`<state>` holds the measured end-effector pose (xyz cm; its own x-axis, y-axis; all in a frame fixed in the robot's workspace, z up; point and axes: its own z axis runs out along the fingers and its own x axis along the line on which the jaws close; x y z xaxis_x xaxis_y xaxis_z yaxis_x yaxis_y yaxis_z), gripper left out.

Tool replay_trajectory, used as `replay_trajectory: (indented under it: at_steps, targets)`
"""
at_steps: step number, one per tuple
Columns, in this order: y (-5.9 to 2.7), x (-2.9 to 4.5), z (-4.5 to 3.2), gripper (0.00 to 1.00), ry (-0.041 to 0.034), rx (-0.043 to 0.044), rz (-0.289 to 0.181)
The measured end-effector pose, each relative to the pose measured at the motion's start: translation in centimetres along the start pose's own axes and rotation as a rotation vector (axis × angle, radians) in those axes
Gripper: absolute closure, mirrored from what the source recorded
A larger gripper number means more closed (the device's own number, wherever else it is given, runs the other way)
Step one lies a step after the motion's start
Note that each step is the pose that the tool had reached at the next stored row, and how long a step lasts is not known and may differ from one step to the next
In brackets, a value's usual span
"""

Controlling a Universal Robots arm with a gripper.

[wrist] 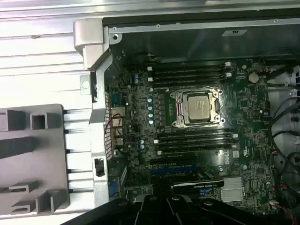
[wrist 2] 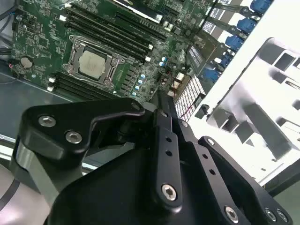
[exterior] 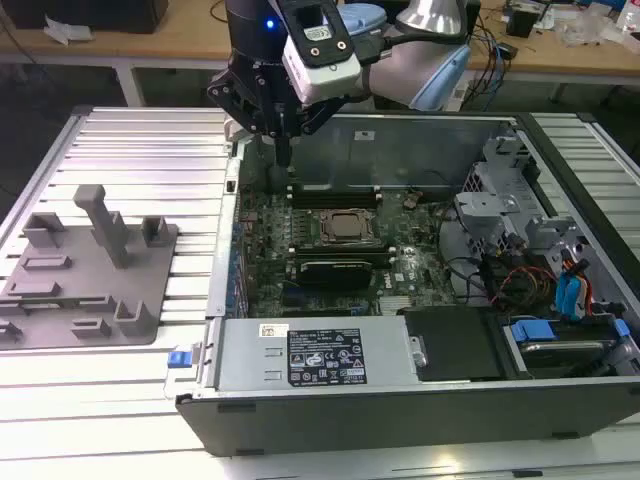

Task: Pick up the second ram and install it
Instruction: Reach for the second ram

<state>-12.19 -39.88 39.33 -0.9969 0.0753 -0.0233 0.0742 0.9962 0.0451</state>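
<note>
We see the pincer (exterior: 283,152) hanging high over the open computer case (exterior: 420,140). It is over the circuit board (wrist: 253,108), to the exterior view's left of the processor (exterior: 347,227) and beyond it toward the case's back wall. That spot lies near the end of the black memory slots (wrist: 187,72) that run alongside the processor, so we judge the arm is placed here for work at a slot rather than at a pick-up place. The pincer is together, but whether it is clamped on anything thin we cannot tell, because in the second wrist view its own black links (wrist 2: 70,126) cover its working end. For the same reason we cannot tell where the second memory stick is: it may be held edge-on under the pincer or seated beside the processor. The grey holder (exterior: 90,280) sits on the ribbed tabletop (exterior: 130,140) outside the case, well apart from the processor on the exterior view's left and, we judge, within the arm's easy reach.
</note>
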Motion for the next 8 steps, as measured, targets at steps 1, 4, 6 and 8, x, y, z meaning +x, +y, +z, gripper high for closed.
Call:
replay_trajectory:
  at_steps: [1,4,6,8]
  targets:
    - [0.0,0.0,0.0,0.92,0.0,0.0,0.0]
    - [0.0,0.0,0.0,0.92,0.0,0.0,0.0]
    - [0.0,0.0,0.0,0.92,0.0,0.0,0.0]
    - [0.0,0.02,0.0,0.92,0.0,-0.0001,0.0]
